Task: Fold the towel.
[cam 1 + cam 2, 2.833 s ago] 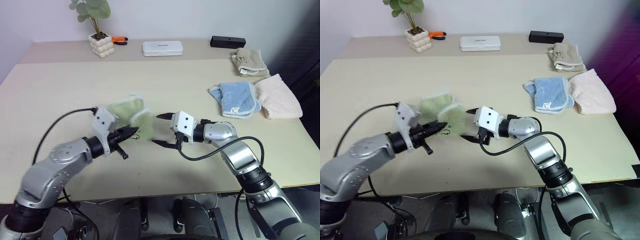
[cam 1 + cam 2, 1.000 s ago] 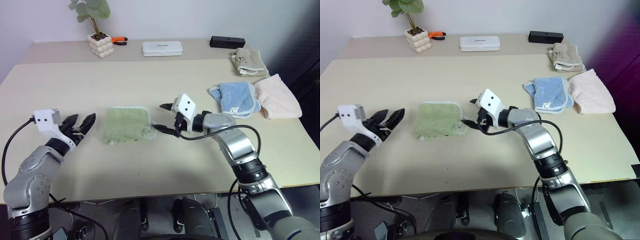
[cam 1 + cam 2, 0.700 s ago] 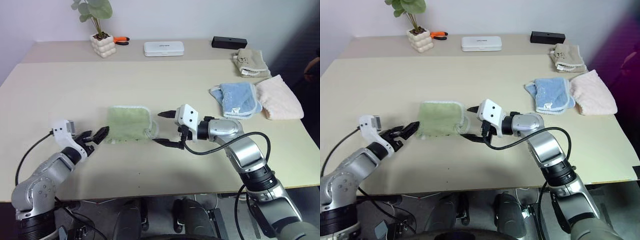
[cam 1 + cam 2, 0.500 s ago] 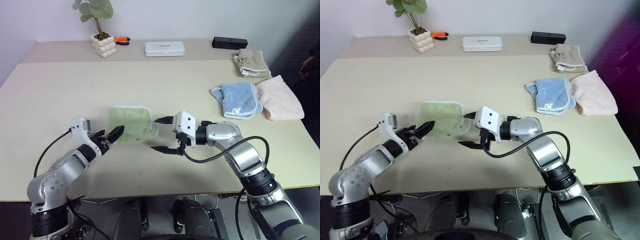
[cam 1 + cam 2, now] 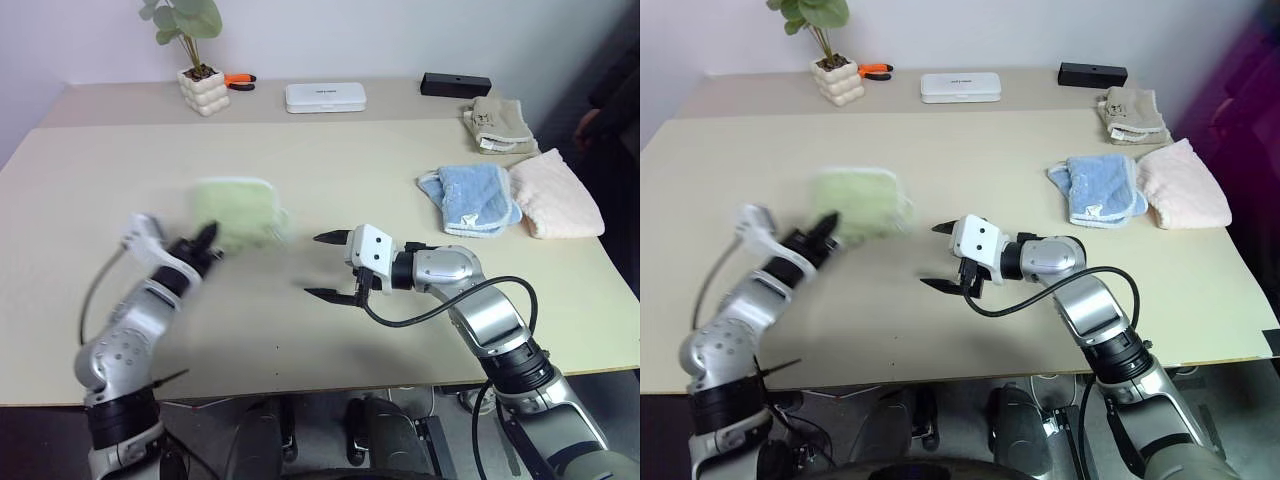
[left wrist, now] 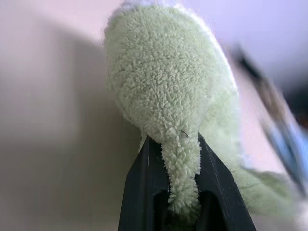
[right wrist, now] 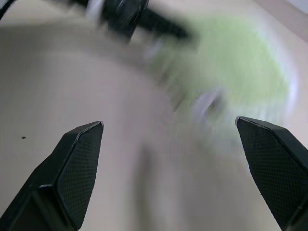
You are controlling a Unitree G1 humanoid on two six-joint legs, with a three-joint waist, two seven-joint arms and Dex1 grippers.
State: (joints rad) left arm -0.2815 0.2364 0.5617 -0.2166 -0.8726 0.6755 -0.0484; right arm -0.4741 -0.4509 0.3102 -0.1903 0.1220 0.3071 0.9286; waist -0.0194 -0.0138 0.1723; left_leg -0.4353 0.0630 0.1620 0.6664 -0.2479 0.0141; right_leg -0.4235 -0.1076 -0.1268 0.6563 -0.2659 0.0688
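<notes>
The left gripper (image 6: 182, 190) pinches a fold of the light green terry towel (image 5: 238, 212), which extends away from it. The right gripper (image 5: 335, 266), spread wide and empty, waits right of the towel, apart.

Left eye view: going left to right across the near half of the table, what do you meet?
Left pincer shut on the green towel → right pincer, open over bare table → light blue folded towel → pale pink folded towel.
</notes>
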